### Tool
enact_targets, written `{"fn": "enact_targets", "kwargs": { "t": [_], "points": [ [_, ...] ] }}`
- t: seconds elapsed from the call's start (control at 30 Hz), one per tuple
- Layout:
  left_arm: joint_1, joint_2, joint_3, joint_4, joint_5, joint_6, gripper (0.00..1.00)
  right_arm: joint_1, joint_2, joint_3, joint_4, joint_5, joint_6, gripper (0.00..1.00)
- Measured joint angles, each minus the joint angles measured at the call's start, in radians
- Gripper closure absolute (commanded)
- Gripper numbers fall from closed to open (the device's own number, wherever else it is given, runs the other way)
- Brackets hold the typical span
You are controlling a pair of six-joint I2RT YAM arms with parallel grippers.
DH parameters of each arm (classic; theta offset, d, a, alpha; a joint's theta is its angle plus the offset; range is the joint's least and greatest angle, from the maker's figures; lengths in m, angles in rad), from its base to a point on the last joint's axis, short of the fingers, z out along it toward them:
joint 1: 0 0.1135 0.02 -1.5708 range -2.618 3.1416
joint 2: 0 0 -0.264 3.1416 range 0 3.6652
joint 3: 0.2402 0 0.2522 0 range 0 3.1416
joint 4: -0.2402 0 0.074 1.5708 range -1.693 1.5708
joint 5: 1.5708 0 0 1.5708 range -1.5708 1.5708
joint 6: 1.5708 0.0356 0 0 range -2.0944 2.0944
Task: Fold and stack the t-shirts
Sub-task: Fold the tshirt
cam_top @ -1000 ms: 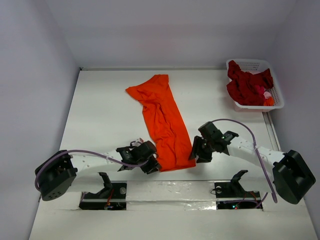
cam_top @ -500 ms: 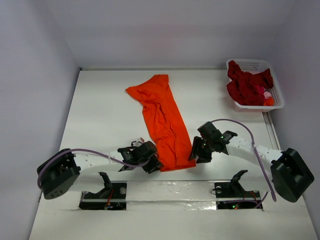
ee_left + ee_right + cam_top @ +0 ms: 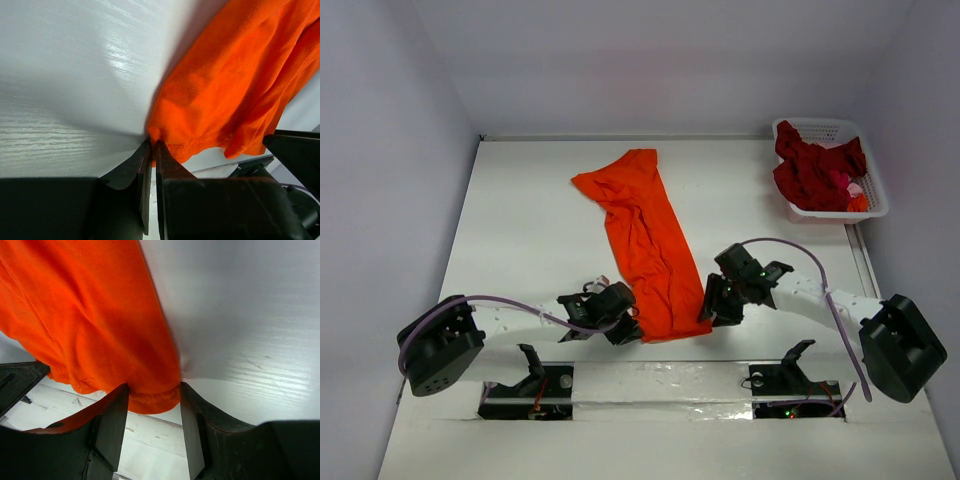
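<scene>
orange t-shirt (image 3: 645, 240), left end effector (image 3: 152, 145) seemingly pinching

Both arms reach low and inward, left end effector (image 3: 152, 145) pinched closed, right end effector (image 3: 153, 388) parted.

A white table (image 3: 520, 220) with faint wood grain stands in a plain booth, closed in by a pale grey back wall (image 3: 660, 60), left wall (image 3: 380, 180) and right wall (image 3: 925, 110), under soft even light that leaves a dull sheen on its top.
</scene>
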Motion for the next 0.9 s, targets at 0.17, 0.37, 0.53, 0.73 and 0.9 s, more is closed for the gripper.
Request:
{"fn": "enact_targets", "kwargs": {
  "t": [0.17,0.37,0.53,0.73,0.9],
  "points": [
    [0.000,0.000,0.008,-0.020,0.000,0.000,0.99,0.000,0.007,0.000,0.000,0.000,-0.003,0.54],
    [0.000,0.000,0.011,-0.028,0.000,-0.003,1.00,0.000,0.009,0.000,0.002,-0.001,-0.004,0.63],
    [0.000,0.000,0.011,-0.029,0.000,-0.004,1.00,0.000,0.015,0.000,0.007,-0.005,-0.004,0.64],
    [0.000,0.000,0.011,-0.030,0.000,-0.007,1.00,0.000,0.042,0.000,0.019,-0.013,-0.007,0.63],
    [0.000,-0.006,0.011,-0.040,0.000,-0.011,1.00,0.000,0.045,0.000,0.026,-0.016,-0.011,0.71]
  ]
}}
